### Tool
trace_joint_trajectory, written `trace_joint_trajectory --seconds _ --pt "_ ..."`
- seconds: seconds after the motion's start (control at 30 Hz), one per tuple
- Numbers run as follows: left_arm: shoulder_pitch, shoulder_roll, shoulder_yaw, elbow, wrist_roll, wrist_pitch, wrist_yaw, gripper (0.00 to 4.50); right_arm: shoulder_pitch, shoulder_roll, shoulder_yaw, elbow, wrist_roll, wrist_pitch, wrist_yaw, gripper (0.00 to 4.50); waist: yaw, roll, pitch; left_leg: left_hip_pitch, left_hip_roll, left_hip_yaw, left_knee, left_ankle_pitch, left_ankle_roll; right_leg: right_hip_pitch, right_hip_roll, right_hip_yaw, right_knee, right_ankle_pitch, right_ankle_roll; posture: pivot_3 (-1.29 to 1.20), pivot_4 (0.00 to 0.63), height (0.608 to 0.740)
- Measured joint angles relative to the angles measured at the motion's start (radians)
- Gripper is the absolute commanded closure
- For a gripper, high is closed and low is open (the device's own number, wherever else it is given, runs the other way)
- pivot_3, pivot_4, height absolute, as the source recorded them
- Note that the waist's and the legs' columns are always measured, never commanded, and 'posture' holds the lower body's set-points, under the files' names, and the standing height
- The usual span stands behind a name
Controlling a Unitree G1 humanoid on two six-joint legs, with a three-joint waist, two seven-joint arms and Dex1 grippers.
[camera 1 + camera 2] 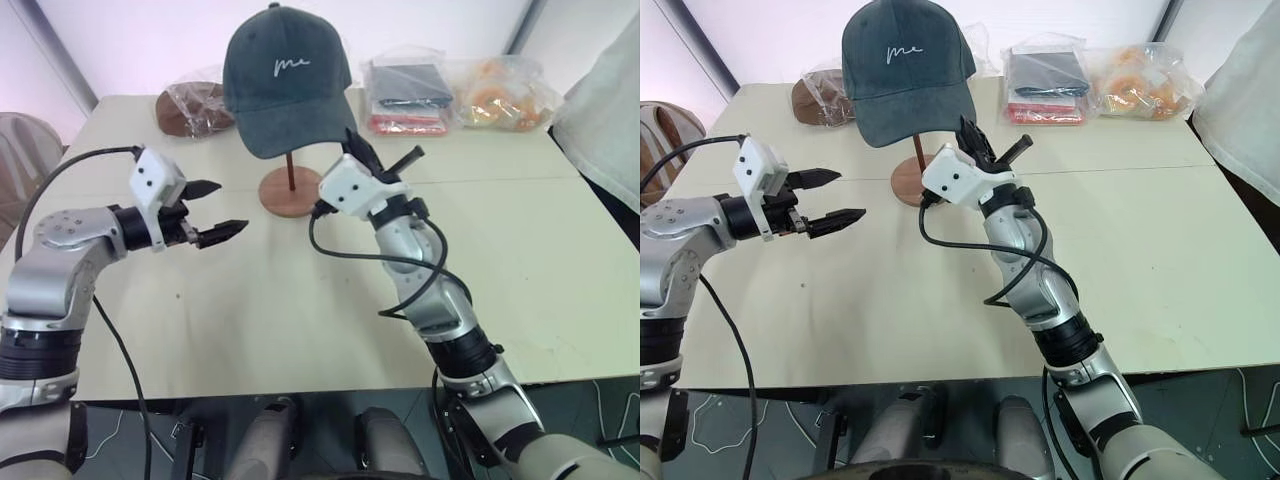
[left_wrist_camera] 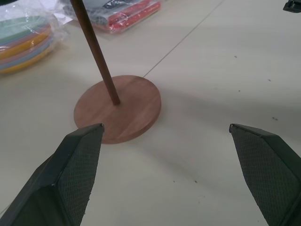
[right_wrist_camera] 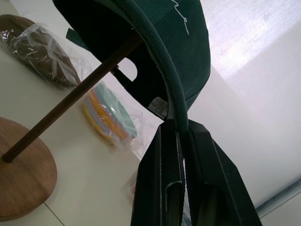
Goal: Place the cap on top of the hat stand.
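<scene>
Cap on stand, brim pinched by right gripper.

Left gripper [image 1: 218, 210] released, fingers spread wide, arm bent and held level over worktop [image 1: 300, 300], aimed toward hat stand [image 1: 290, 185] base. Cap [image 1: 283, 80] sitting atop the stand rod, centre-back of worktop. Right gripper [image 3: 181, 141] clenched on cap brim edge, forearm reaching forward, wrist tilted upward just right of the stand. Bagged items [image 1: 450, 95] behind, well apart.

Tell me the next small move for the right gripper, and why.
Probably open the right gripper and back it away. Its fingers are shut on the brim of the cap, which already sits over the top of the hat stand. The left gripper hangs open, apart.
</scene>
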Motion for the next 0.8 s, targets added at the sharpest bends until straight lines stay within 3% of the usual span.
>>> trace_joint_trajectory --seconds 0.1,0.27,0.3,0.5,0.8 --pt "0.001 0.010 0.001 -0.001 0.000 0.001 -0.001 0.00 0.011 -0.002 0.000 -0.010 0.001 -0.007 0.003 3.15 0.000 0.000 0.000 0.000 0.000 0.000 0.000 0.000 0.000 0.000 0.000 0.000 0.000 0.000 0.000 0.00 0.150 0.740" --pt "0.014 0.022 0.002 -0.010 -0.001 0.001 -0.005 0.00 0.030 -0.008 0.000 -0.034 0.006 -0.019 0.041 0.41 0.000 0.000 0.000 0.000 0.000 0.000 0.000 0.000 0.000 0.000 0.000 0.000 0.000 0.000 0.000 0.00 0.150 0.740" --pt "0.015 0.024 0.003 -0.010 -0.001 0.001 -0.005 0.00 0.032 -0.013 0.001 -0.036 0.011 -0.020 0.056 0.05 0.000 0.000 0.000 0.000 0.000 0.000 0.000 0.000 0.000 0.000 0.000 0.000 0.000 0.000 0.000 0.00 0.150 0.740" --pt "0.019 0.027 0.011 -0.009 -0.001 0.000 -0.010 0.00 0.060 -0.063 -0.005 -0.098 0.080 0.070 0.266 0.05 0.002 0.000 0.000 0.000 0.000 0.000 0.000 -0.002 0.004 0.001 0.000 0.000 0.000 0.000 0.000 0.00 0.150 0.740" --pt "0.011 0.045 0.030 0.020 0.000 -0.019 -0.016 0.00 0.101 -0.341 -0.066 -0.213 0.306 0.192 0.697 0.05 0.004 0.000 0.000 0.000 0.000 0.000 0.000 -0.003 0.006 0.003 -0.001 -0.001 -0.001 0.000 0.000 0.00 0.150 0.740"
